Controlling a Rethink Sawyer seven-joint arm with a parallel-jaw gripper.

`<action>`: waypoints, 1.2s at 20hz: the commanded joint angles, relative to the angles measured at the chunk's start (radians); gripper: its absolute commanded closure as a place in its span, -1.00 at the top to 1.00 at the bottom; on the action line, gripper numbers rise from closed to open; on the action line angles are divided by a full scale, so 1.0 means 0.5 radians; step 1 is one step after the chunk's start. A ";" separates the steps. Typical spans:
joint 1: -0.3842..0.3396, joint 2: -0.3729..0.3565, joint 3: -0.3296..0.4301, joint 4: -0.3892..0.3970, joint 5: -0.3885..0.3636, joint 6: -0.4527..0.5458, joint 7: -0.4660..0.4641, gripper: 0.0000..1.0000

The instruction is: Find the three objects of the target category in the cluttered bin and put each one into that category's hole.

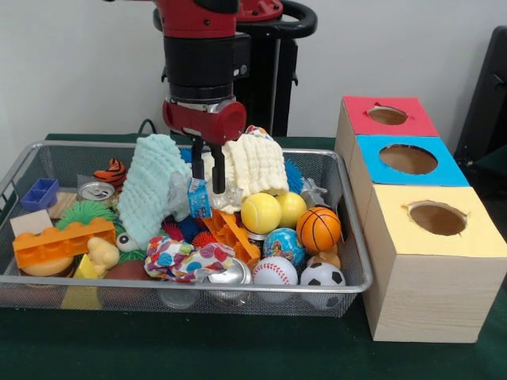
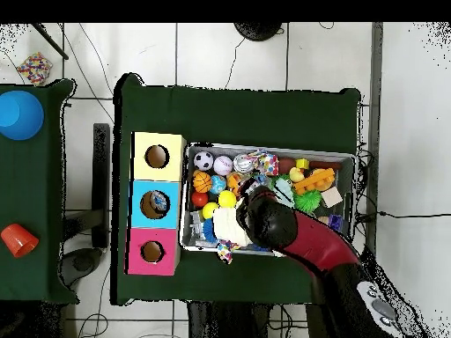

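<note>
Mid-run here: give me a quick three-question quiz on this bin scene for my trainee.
1. True or false: the gripper hangs over the wire bin, between two cloths.
2. Which hole box is nearest the camera in the front view: A red, B blue, C yellow?
3. Fill in: the orange ball beside the yellow balls is a ____.

Key: 1 true. 2 C, the yellow box. 3 basketball.

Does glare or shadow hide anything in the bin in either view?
Front view: even light, only small highlights on the can lid and a soft shadow under the bin; the hand is plainly lit. Overhead view: no glare, but the arm covers the bin's middle and hides the hand.
</note>
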 commanded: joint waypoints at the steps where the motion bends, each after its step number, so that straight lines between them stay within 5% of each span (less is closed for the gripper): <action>1: 0.249 0.029 -0.272 -0.139 -0.146 0.130 0.144 -1.00; 7: 0.235 -0.004 -0.254 -0.103 -0.078 0.191 0.158 -1.00; 18: 0.267 -0.401 -0.198 0.126 0.163 0.589 0.315 -1.00; 24: 0.322 -0.529 -0.151 0.304 0.303 0.539 0.406 -1.00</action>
